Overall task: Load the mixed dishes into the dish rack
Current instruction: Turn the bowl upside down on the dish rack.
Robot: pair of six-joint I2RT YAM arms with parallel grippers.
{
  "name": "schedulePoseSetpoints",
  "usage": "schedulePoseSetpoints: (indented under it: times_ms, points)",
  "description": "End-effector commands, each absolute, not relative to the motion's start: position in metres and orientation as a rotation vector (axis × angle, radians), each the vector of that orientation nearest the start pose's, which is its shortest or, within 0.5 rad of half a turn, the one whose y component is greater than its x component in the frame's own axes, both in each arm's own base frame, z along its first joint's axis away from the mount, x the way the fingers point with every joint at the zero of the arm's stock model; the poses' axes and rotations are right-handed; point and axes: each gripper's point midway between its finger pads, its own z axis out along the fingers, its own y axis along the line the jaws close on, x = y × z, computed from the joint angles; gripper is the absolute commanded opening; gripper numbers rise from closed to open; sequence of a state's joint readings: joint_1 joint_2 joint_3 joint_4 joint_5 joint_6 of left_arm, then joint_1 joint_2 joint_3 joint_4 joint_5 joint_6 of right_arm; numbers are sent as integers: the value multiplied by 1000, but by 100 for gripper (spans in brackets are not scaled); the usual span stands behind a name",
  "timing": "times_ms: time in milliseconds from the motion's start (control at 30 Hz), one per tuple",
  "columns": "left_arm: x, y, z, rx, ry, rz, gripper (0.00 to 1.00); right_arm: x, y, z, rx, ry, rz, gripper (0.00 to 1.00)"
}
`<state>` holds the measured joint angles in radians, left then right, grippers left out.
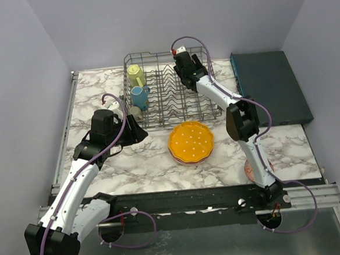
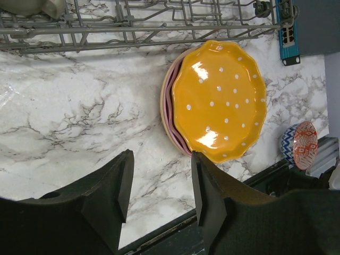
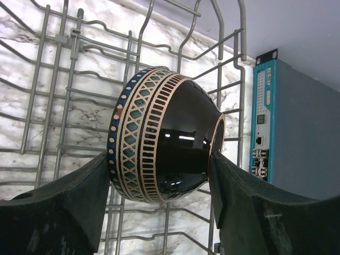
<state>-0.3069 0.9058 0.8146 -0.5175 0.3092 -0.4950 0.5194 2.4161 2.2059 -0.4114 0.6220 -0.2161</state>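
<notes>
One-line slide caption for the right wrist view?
Right gripper holding a dark patterned bowl on its side over the dish rack, teal box at right.

Pink plate point(image 2: 170, 112) mostly under orange plate point(image 2: 220, 101), mug point(image 2: 29, 5) cut by top edge, blue-white bowl point(image 2: 288, 144) with red inside point(image 2: 306, 144), dark bowl point(image 3: 170, 154) inside unseen

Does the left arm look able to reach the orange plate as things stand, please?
Probably yes: the left gripper is open and empty, the orange plate lies just ahead atop the pink plate, with only bare marble between; the right gripper is off over the dish rack.
</notes>
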Motion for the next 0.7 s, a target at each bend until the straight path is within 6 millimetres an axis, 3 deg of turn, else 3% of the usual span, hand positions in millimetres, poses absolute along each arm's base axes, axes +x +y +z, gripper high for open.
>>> schedulePoseSetpoints:
  times_ms: [0, 667]
  points:
    - [243, -148, 194, -28, 2250, -753, 52, 611, 203, 164, -388, 1936, -605, 33]
    - [244, -147, 193, -30, 2252, -747, 52, 622, 203, 120, -451, 1938, -679, 34]
